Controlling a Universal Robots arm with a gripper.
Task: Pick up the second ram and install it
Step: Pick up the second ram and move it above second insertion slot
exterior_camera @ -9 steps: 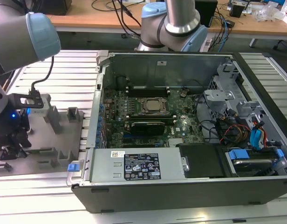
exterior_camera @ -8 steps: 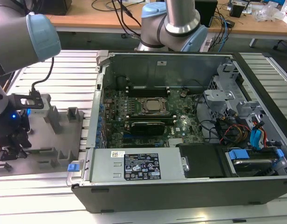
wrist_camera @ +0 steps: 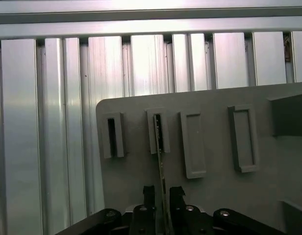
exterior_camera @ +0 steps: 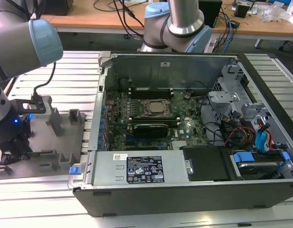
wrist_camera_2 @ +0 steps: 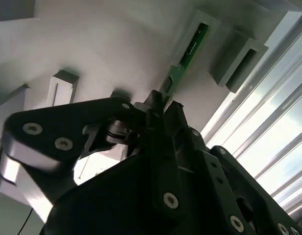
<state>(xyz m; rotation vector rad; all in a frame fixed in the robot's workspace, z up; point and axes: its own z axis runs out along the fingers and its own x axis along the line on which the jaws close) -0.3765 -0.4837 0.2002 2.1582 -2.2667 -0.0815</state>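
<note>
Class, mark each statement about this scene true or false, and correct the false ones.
1. The second ram stands in a slot of the grey holder plate. True.
2. The gripper has its fingers on either side of the ram. True.
3. The computer case is closed. False: it is open, with the motherboard showing.
4. The gripper is inside the case. False: it is over the holder plate, outside the case.

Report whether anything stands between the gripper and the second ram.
Nothing visible does. The gripper straddles the second ram, which stands on edge in a slot of the grey holder plate. In the first wrist view only bare gaps separate its open fingers from the stick.
</note>
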